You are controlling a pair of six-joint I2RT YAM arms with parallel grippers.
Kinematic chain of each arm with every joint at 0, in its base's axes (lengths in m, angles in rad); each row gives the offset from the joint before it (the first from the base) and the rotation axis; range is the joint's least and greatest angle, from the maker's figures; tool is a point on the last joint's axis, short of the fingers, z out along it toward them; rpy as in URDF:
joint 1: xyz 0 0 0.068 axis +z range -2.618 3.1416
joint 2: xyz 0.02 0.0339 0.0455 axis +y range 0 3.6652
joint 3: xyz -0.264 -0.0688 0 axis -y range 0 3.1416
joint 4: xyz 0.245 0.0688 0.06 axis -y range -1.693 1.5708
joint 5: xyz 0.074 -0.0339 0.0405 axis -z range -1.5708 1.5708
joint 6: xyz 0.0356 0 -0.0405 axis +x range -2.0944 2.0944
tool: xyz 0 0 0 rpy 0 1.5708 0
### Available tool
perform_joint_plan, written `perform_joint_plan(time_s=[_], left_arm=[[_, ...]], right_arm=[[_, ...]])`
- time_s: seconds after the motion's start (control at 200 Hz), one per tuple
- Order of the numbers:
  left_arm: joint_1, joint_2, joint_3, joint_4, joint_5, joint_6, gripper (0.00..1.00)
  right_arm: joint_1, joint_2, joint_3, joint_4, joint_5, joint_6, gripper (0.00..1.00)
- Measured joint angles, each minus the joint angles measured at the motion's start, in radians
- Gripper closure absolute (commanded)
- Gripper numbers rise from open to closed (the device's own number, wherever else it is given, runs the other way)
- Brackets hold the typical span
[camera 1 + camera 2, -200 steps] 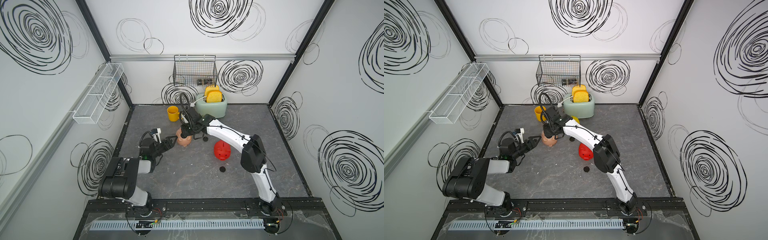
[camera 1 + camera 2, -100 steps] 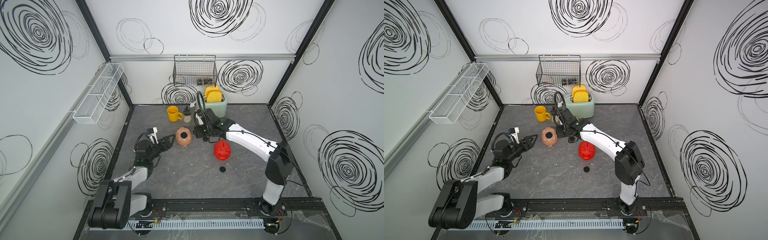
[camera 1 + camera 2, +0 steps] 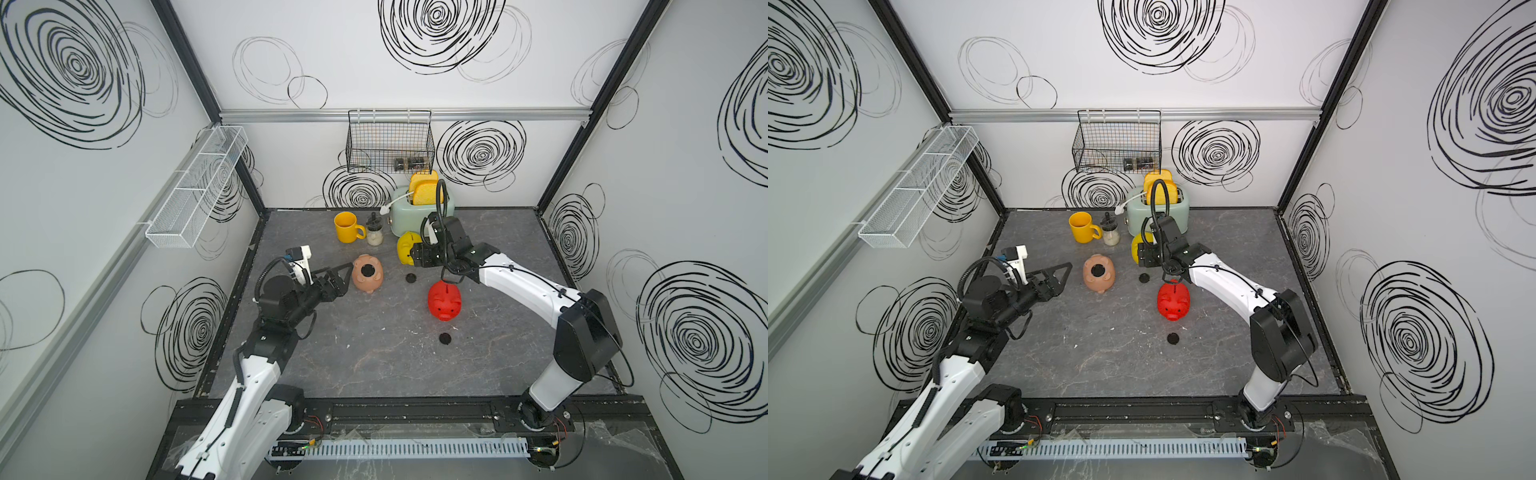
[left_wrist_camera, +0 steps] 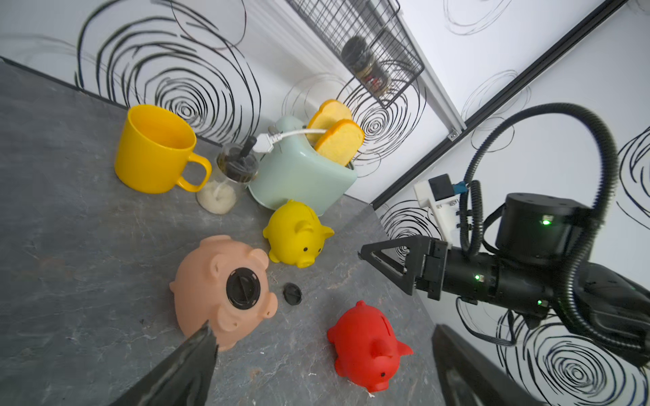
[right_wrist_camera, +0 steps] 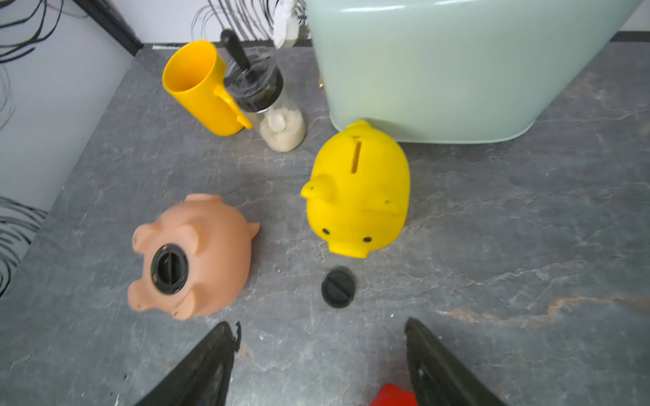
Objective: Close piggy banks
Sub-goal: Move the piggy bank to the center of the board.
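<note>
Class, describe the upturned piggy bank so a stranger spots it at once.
Find the mint-green toaster at the back, then the yellow mug near it. In front of the mug lies the pink pig, the only one belly-up, black plug showing.

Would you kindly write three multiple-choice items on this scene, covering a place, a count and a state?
1. Where does the yellow plastic piggy bank stand? A) alone at the front B) aloft C) just before the mint-green toaster.
2. How many loose black round plugs lie on the grey table? A) two B) none C) five.
3. How does the pale pink plastic piggy bank lie? A) upright B) belly up, plugged C) gripped aloft.
C, toaster behind it; A, one near it, one before the red plastic piggy bank; B, plug fills its belly hole.
</note>
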Motion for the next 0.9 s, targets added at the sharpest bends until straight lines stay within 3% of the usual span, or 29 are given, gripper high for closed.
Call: perform_joint_plan(time_s=[0.325, 0.555, 0.901], left_arm=[[0.000, -0.148, 0.098, -0.368, -0.108, 0.193, 0.04], [0.047, -0.276, 0.077, -0.394, -0.132, 0.211, 0.04], [0.066, -0.305, 0.066, -0.396, -0.130, 0.212, 0.04]], right_arm=[[-0.064, 0.256, 0.187, 0.082, -0.025, 0.007, 0.20], [-0.079, 0.404, 0.335, 0.085, -0.012, 0.006, 0.20], [-0.080, 0.488, 0.386, 0.089, 0.000, 0.006, 0.25]])
